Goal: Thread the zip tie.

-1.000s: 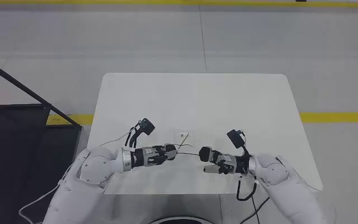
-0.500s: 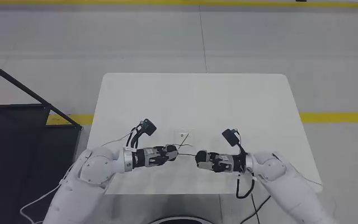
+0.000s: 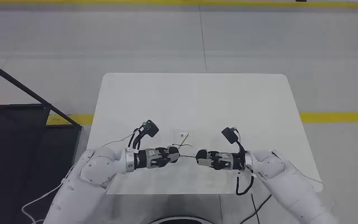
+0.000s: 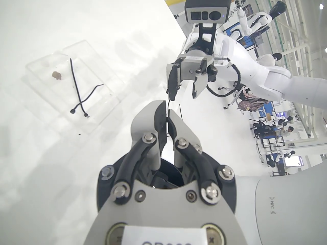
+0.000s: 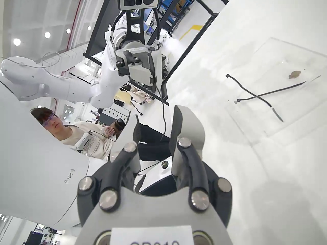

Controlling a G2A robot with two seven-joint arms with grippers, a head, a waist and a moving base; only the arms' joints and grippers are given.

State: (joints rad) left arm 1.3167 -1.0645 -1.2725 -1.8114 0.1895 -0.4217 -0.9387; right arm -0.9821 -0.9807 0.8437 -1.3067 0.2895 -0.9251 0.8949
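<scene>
My left gripper (image 3: 174,157) (image 4: 167,114) is shut on a thin black zip tie (image 3: 187,155) (image 4: 168,105), held above the table near its front edge. The tie's free end points at my right gripper (image 3: 199,159) (image 4: 184,94), which faces it tip to tip, open, with the end beside one of its fingers (image 4: 172,82). In the right wrist view the tie (image 5: 163,113) runs from the left gripper (image 5: 152,78) down between my right gripper's (image 5: 157,121) spread fingers.
A clear flat tray (image 3: 183,136) (image 4: 112,95) (image 5: 293,52) lies on the white table (image 3: 251,106) just beyond the grippers. It holds two crossed spare zip ties (image 4: 75,85) (image 5: 255,96) and a small brown scrap (image 4: 56,75).
My right gripper has moved left toward the left gripper, closing the gap until the tie's free end reaches its fingers. The left arm has barely shifted.
</scene>
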